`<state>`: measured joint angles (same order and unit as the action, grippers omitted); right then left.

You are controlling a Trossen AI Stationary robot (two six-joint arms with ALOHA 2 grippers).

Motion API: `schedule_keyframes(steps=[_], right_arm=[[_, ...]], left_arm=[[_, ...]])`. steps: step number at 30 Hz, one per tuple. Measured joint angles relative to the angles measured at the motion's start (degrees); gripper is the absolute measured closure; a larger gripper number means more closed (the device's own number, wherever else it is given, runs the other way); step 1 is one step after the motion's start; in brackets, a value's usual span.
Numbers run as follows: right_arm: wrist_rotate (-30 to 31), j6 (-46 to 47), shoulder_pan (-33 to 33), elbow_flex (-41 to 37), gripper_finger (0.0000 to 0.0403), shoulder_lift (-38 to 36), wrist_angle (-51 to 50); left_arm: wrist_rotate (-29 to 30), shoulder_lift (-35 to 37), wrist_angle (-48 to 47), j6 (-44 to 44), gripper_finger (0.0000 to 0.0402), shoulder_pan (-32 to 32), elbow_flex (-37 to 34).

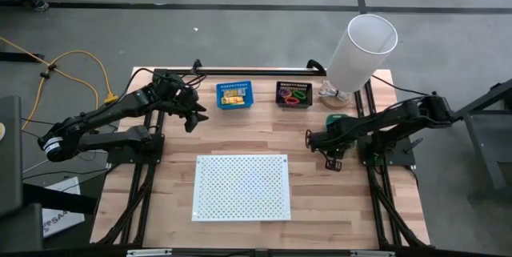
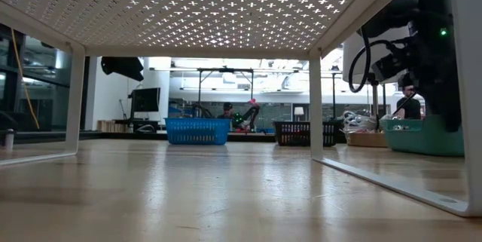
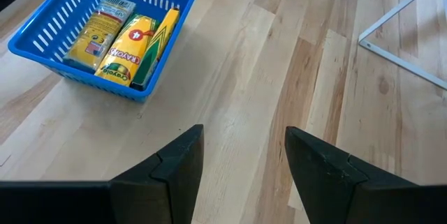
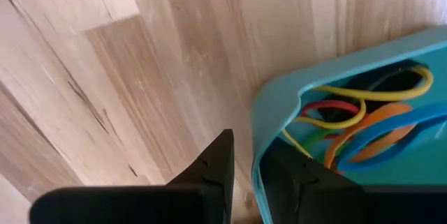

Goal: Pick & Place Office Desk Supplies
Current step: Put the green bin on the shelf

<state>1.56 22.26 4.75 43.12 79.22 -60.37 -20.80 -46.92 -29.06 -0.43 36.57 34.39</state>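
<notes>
A teal bin (image 1: 336,118) stands on the table at the right, half under my right arm, and holds coloured rubber bands (image 4: 363,123). My right gripper (image 4: 246,147) points down over the bin's corner, open by a narrow gap, with the corner wall (image 4: 260,158) between its fingers. My left gripper (image 3: 244,151) hangs open above bare table, near a blue bin (image 1: 234,94) of yellow-orange packets (image 3: 126,46). A black bin (image 1: 294,94) holds bright loops. My right gripper comes from above with one finger (image 4: 286,175) inside the teal bin and the other (image 4: 209,175) outside it. A strip of table shows between the outer finger and the wall. Whether the inner finger touches the wall I cannot tell.
A white perforated board (image 1: 242,186) stands on legs over the table's near middle. A tall white cylinder (image 1: 364,49) rises at the far right, just behind the teal bin. Bare wood lies between the bins and the board.
</notes>
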Motion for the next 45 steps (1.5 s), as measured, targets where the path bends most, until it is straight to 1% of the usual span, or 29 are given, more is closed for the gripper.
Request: schedule_keyframes(steps=[9, 13, 30, 45], right_arm=[[0.13, -0.02, 0.02, -0.01, 0.0383, 0.90, -0.21], [1.21, -0.02, 0.02, -0.01, 0.0398, 0.91, -0.21], [0.85, 2.14, 0.00, 0.23, 0.0400, 0.17, -0.63], [1.16, -0.44, 0.02, 8.42, 0.0400, 0.15, -4.83]], left_arm=[[0.00, 0.00, 0.00, 0.00, 0.0206, 0.00, -0.01], [-0.01, 0.00, 0.00, 0.00, 0.0206, 0.01, -0.02], [-0.02, 0.00, 0.00, 0.00, 0.0206, -0.02, 0.01], [-0.02, 0.00, 0.00, 0.00, 0.0206, -0.01, 0.01]])
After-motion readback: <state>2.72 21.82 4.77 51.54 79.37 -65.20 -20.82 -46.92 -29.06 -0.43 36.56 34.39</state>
